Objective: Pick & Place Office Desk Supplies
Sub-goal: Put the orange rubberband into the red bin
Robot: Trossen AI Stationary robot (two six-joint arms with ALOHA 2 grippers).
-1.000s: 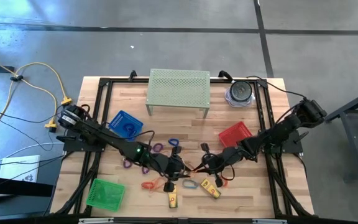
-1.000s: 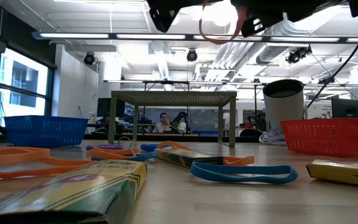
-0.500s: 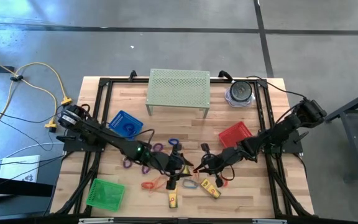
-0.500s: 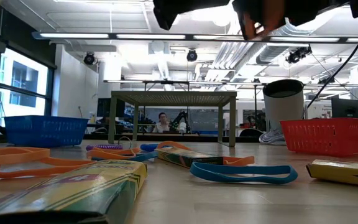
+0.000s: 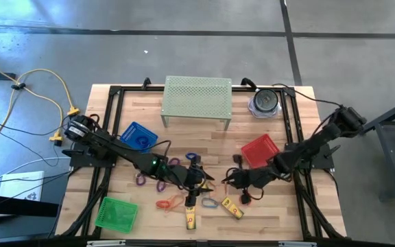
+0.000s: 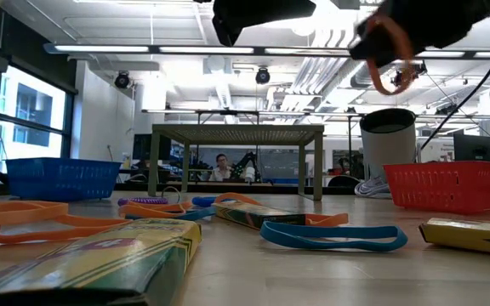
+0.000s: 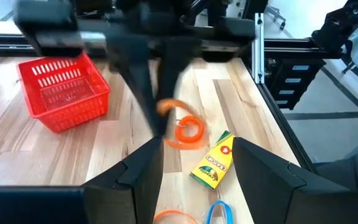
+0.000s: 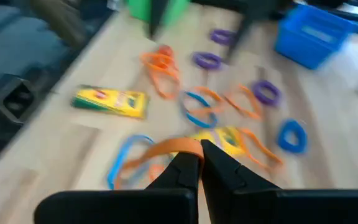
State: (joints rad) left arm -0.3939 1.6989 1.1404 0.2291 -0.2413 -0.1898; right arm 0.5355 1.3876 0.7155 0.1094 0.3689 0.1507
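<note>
Our right gripper [image 8: 199,163], just beside the red basket [image 5: 259,149], pinches an orange band [image 6: 388,58] hanging lengthwise downward; our left gripper [image 7: 194,158] stands open, empty.

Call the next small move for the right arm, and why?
Probably carry on toward the red basket: the right tool is shut on an orange band, lifted off the table, and the left tool stands open, clear of it.

An orange loop [image 6: 387,53] is held beneath the right gripper [image 6: 379,38], with the left gripper [image 6: 228,32] beside it.
</note>
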